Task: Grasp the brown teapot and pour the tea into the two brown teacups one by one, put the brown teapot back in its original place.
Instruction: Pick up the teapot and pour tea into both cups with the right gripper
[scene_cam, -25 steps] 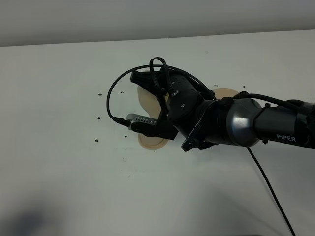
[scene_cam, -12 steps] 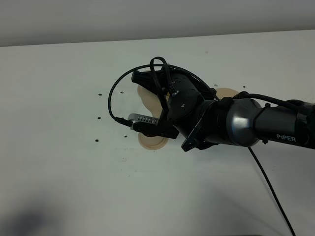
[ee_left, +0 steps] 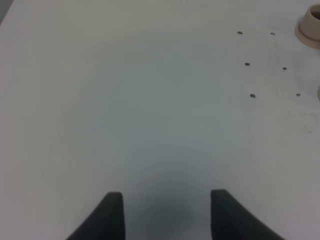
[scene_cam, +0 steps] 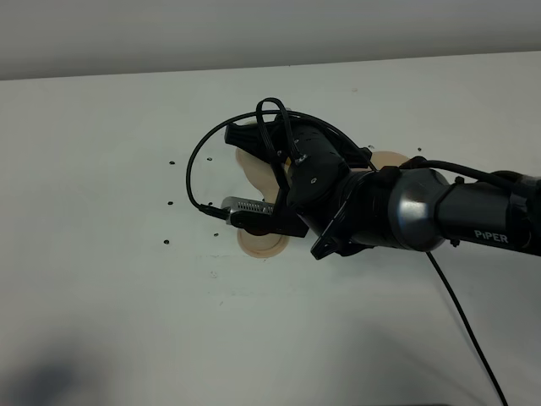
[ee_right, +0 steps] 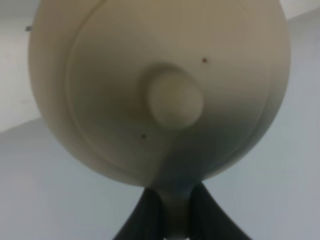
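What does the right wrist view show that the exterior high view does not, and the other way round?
Only the right wrist view: the brown teapot from close, with its lid knob, and the right end effector shut on its handle. Only the exterior high view: the black right arm and two round tan pieces on the white table, one nearer, one farther, both partly hidden by it. Both: that table; in the exterior view the teapot is only a pale edge behind the arm.

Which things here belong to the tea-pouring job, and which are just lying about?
Job: brown teapot, gripped in the right end effector; a teacup; a tan saucer partly hidden under the arm.
Not part of it: white table, its dark specks, the arm's black cable, the open left end effector.
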You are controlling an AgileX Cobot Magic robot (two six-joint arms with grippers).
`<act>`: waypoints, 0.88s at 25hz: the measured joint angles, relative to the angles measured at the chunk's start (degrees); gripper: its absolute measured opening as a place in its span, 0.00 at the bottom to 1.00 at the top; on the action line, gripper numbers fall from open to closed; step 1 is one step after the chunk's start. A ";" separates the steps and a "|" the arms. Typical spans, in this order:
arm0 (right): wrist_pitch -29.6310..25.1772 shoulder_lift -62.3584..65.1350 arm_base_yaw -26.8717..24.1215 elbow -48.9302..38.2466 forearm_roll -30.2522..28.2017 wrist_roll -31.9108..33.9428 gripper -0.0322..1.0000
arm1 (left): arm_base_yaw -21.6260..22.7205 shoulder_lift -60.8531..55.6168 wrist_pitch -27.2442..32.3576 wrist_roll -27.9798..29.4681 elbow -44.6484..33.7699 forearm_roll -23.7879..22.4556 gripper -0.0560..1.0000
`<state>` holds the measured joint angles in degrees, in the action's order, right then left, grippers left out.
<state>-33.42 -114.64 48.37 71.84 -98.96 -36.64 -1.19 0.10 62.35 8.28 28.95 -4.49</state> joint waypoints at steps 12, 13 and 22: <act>3.36 0.00 0.04 1.39 0.00 0.29 0.12 | 0.00 0.00 0.00 0.05 0.00 0.00 0.46; 3.36 0.00 0.04 1.39 0.00 0.29 0.12 | 0.00 0.00 0.00 0.05 0.00 0.00 0.46; 3.36 0.00 0.04 1.41 0.00 0.23 0.12 | 0.00 0.00 0.00 0.05 0.00 0.00 0.46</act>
<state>-30.05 -114.64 48.41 73.25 -98.96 -36.40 -1.19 0.10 62.35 8.33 28.95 -4.49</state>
